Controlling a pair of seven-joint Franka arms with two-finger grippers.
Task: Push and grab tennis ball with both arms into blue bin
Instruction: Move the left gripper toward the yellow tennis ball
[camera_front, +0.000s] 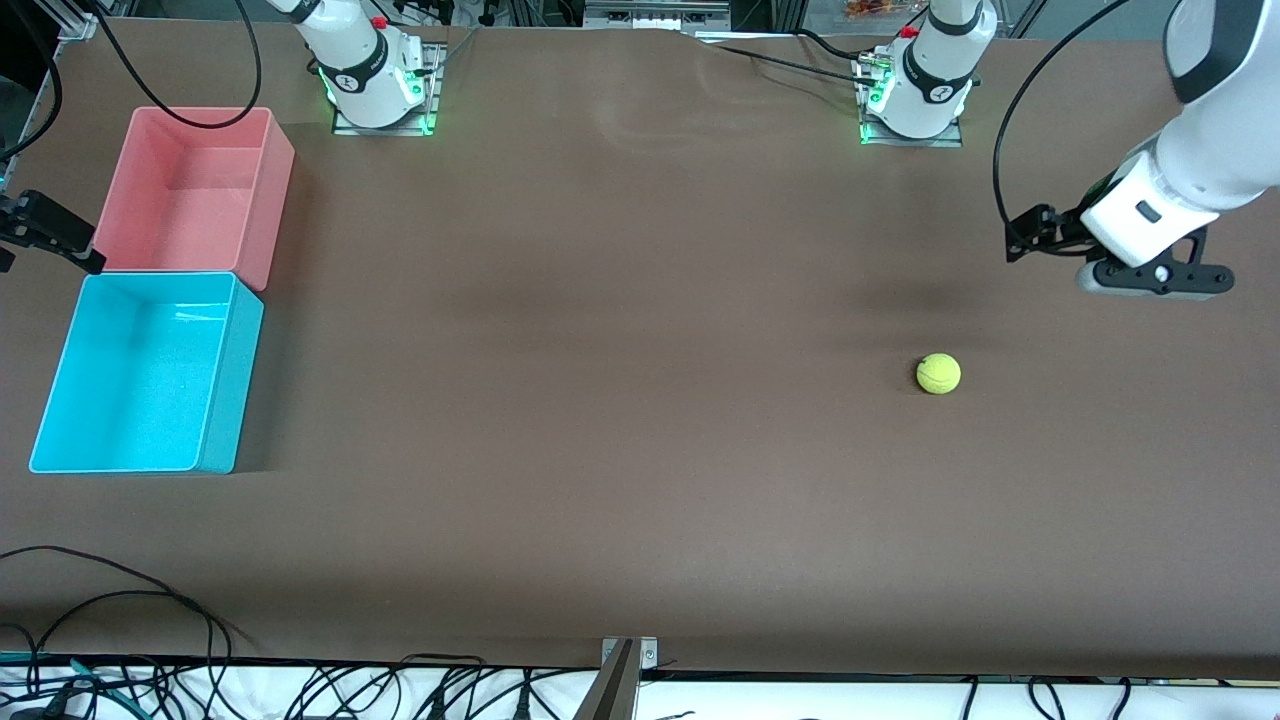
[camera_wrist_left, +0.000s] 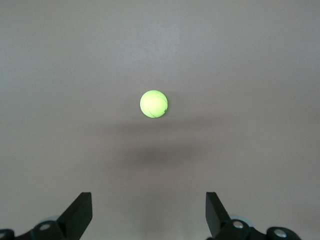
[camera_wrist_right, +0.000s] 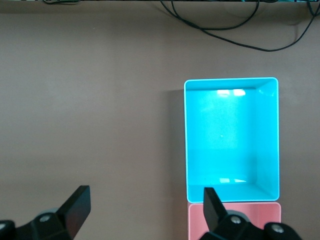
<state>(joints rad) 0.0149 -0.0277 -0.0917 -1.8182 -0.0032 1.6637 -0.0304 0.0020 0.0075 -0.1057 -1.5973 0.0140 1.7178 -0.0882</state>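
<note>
I note a pink bin (camera_front: 196, 190) on the brown table (camera_front: 620, 400), near the corner at the right arm's end. Loose black cables (camera_front: 300, 690) run along the table's edge nearest the front camera.

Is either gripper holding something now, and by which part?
Nothing is held. Left gripper and right gripper are open; the fuzzy yellow-green tennis ball lies free.

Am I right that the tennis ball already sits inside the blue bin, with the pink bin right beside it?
Not quite. The tennis ball lies on the bare table toward the left arm's end, as the front view shows. The blue bin holds nothing, and the pink bin does stand right beside it.
</note>
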